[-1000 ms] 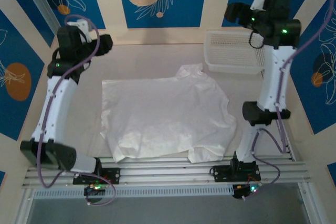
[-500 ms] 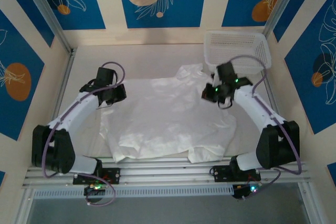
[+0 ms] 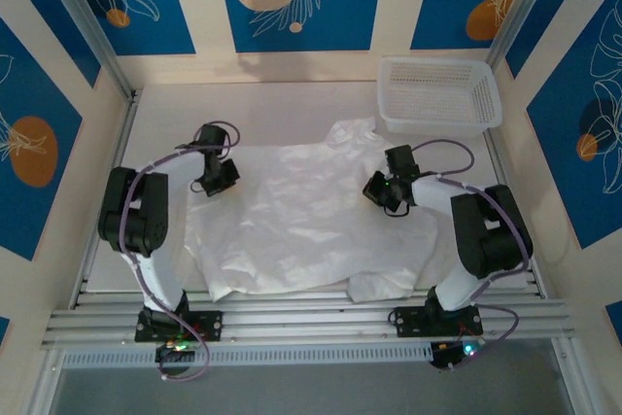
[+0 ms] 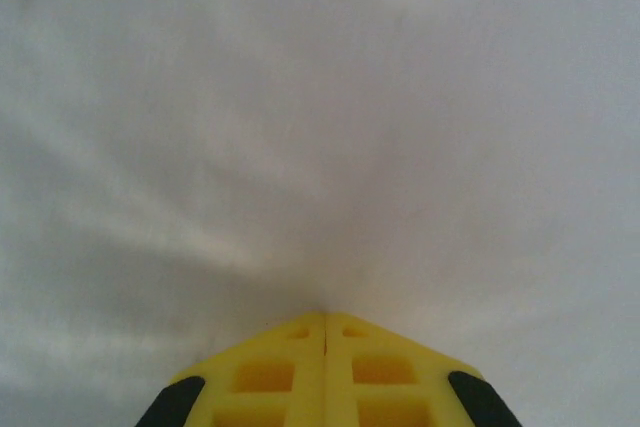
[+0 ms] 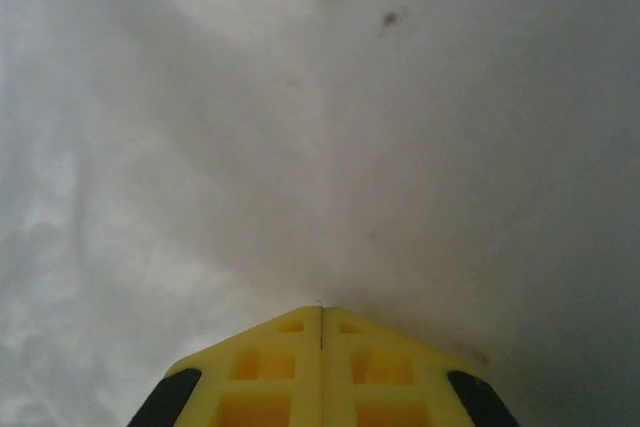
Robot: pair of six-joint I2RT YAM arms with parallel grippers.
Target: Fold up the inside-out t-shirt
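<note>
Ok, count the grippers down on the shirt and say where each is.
2. The left gripper is shut on the t-shirt near its far-left corner; the right gripper is shut on it at the far-right side, near the basket.

Blurred at close range, thin white cloth t-shirt (image 4: pixel 320 127), its edges beyond the frame, yellow plastic fingers (image 4: pixel 305 387) of left gripper (image 4: pixel 325 315) cropped at the bottom edge, right gripper (image 5: pixel 320 309) likewise, any pinched cloth unclear.

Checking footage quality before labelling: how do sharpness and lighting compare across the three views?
Top external: sharp, evenly lit, t-shirt creases readable under soft shadows. Left wrist: cloth too close, a blurred grey-white with faint streaks. Right wrist: likewise blurred, darker towards the right edge.
</note>
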